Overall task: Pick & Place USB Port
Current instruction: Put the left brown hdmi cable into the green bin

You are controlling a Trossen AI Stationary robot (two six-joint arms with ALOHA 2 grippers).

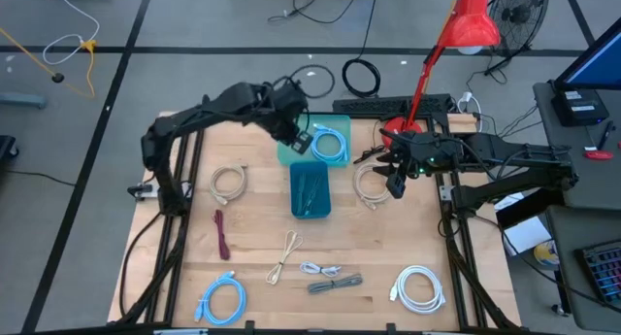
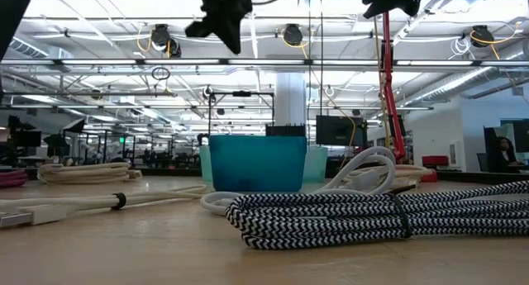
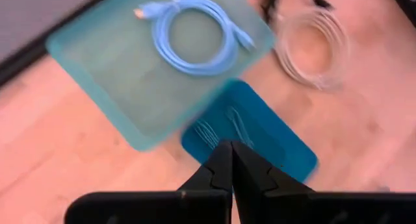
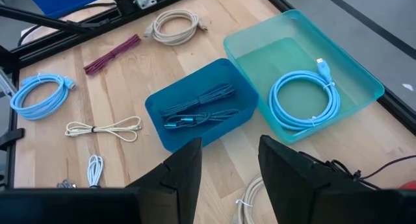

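A light blue coiled USB cable (image 1: 331, 144) (image 3: 195, 36) (image 4: 304, 99) lies flat in the pale teal tray (image 1: 291, 152) (image 3: 117, 87) at the table's far middle. In front of the tray stands a deep blue bin (image 1: 310, 190) (image 4: 195, 107) with dark braided cables lying in it. My left gripper (image 1: 291, 133) (image 3: 231, 169) hangs high over the tray's left part, shut and with nothing in it. My right gripper (image 1: 396, 183) (image 4: 227, 165) hovers to the right of the bin, open and holding nothing.
Coiled cables lie about the table: beige (image 1: 229, 183), maroon (image 1: 222, 234), thin cream (image 1: 286, 255), grey braided (image 1: 335, 284), light blue (image 1: 221, 299), white (image 1: 419, 284), and a pale coil (image 1: 369, 184) under my right gripper. A red lamp (image 1: 456, 29) stands at the far right.
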